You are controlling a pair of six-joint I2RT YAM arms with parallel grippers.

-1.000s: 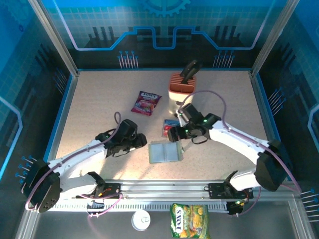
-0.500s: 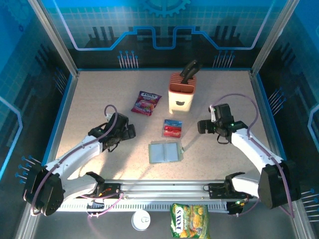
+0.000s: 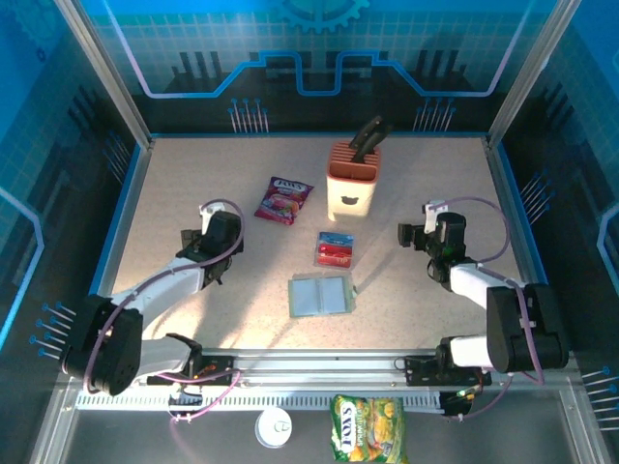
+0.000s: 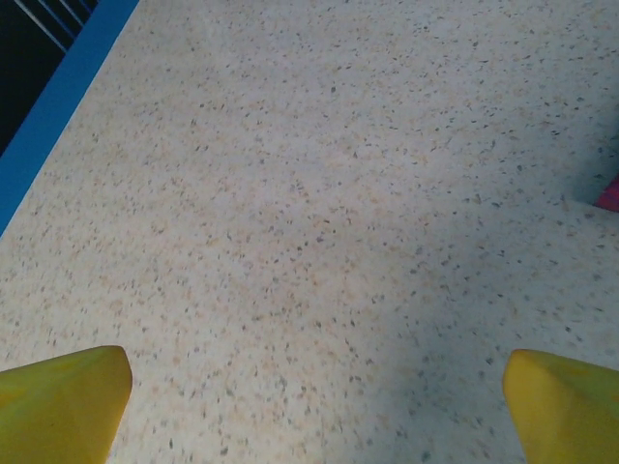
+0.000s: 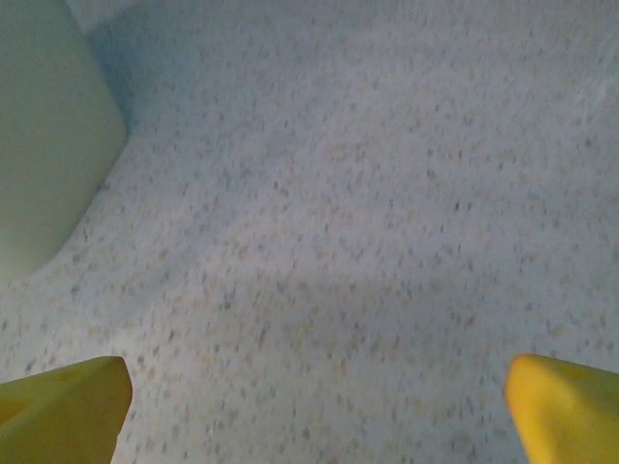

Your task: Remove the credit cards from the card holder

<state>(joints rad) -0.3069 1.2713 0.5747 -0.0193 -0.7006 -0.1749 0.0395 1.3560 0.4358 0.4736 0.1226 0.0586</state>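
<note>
Two robot arms are working at a speckled table (image 3: 193,174), seen from above. Near the middle, the card holder (image 3: 320,295) is lying open and flat, its two pale blue-grey panels facing up. No card is showing on either panel, though a card tucked inside a pocket would be hard to make out from this height. The credit cards (image 3: 335,248) are lying in a small red-and-blue pile just beyond the holder, close to it but not touching.

The left gripper (image 3: 219,235) is hovering well to the left of the holder. Its yellow fingertips (image 4: 63,401) are standing wide apart with nothing but bare table between them. The right gripper (image 3: 432,235) is hovering well to the right, its jaws likewise spread wide and carrying nothing.

Judging from this, the cards are looking fully removed and the task is appearing finished or nearly so.

A peach slotted block (image 3: 350,179) and a purple-red snack packet (image 3: 284,199) are sitting farther back, untouched.
</note>
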